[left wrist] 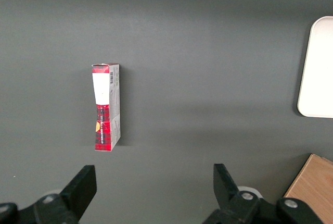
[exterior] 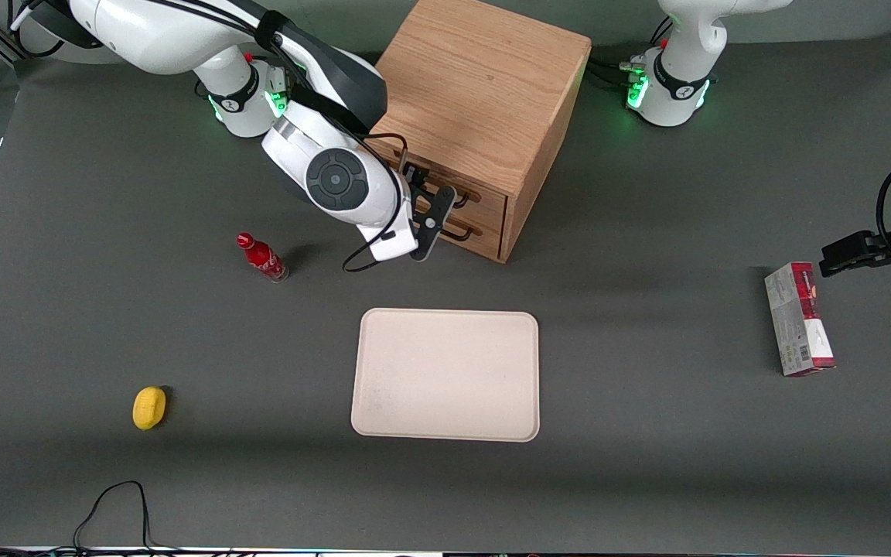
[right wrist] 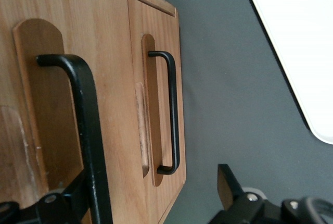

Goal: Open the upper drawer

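Oak cabinet is taken as ref.: upper drawer, shut, is seen topmost in its front, and its handle is straddled by gripper, fingers spread, unclenched. Risk: lower handle is caught if aim drops.

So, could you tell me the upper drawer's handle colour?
Black, clearest in the right wrist view: handle, gripper at it.

White arm (black cables), black hand

The working arm hides part of the upper drawer; its pincer tips sit cropped in the wrist view.
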Robot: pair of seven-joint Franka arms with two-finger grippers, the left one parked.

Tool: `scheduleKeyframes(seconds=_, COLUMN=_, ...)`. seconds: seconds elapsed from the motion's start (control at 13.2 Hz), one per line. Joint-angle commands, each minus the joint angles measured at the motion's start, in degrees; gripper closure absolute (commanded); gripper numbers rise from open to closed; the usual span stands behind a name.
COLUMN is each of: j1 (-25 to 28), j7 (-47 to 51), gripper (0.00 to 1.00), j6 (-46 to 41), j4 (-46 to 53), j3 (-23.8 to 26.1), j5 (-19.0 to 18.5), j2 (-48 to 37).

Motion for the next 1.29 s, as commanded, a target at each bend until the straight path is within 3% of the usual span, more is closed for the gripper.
scheduleKeyframes(seconds=0.0, j1=-0.6, j7=-1.8, gripper=0.00, j6=0.5, j4=4.0, j3=-0.2, j5=-4.0, j2=2.7)
scheduleKeyframes(seconds=0.23, j1=-1.1, j7=-3.9, gripper=0.00, j6=0.2, j4=7.7, j3=-1.7, j5=-5.7, j2=4.9)
scheduleKeyframes(seconds=0.61, j1=-1.3, j7=-11.8, gripper=0.00, j6=-0.1, j4=13.4, j3=-8.6, j5=-5.5, j2=6.0)
scheduleKeyframes(seconds=1.22, j1=-1.9, j7=-13.5, gripper=0.00, j6=0.3, j4=22.8, j3=-11.9, j5=-5.8, j2=10.2)
